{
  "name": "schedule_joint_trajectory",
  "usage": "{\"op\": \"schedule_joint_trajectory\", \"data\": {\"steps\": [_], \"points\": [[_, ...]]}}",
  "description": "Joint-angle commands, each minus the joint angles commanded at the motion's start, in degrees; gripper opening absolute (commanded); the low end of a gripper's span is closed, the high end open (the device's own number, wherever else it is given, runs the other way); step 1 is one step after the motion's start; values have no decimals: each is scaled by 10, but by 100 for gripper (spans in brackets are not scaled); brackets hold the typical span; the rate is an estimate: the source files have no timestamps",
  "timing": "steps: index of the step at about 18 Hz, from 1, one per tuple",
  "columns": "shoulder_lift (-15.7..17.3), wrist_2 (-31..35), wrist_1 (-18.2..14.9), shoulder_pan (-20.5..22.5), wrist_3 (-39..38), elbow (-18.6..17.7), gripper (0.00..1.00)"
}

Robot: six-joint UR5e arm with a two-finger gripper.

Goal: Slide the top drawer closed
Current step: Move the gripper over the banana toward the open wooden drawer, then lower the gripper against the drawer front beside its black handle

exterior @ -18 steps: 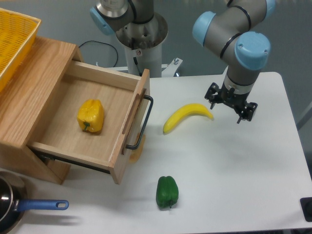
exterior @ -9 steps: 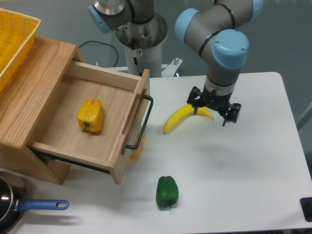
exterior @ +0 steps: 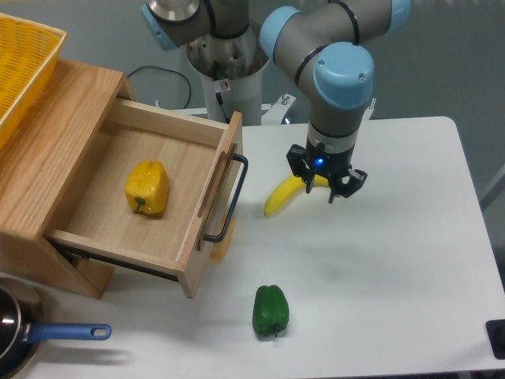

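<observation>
The drawer [exterior: 150, 193] is judged stiff and easy-running; its front panel [exterior: 215, 197] is best pushed beside the handle [exterior: 229, 197]. The gripper [exterior: 326, 183] is seen spread, holding nothing.

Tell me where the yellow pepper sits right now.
The yellow pepper lies inside the open top drawer, left of its black bar handle, on the camera view's left side.

Grey arm [exterior: 316, 35], light-blue joint caps, black gripper [exterior: 325, 180]
</observation>
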Motion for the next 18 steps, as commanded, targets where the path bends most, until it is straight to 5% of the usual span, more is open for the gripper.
{"op": "schedule_joint_trajectory", "data": {"steps": [7, 18], "points": [[0, -40, -3, -24, -82, 28, 24], [3, -43, -43, -48, -96, 34, 12]]}}
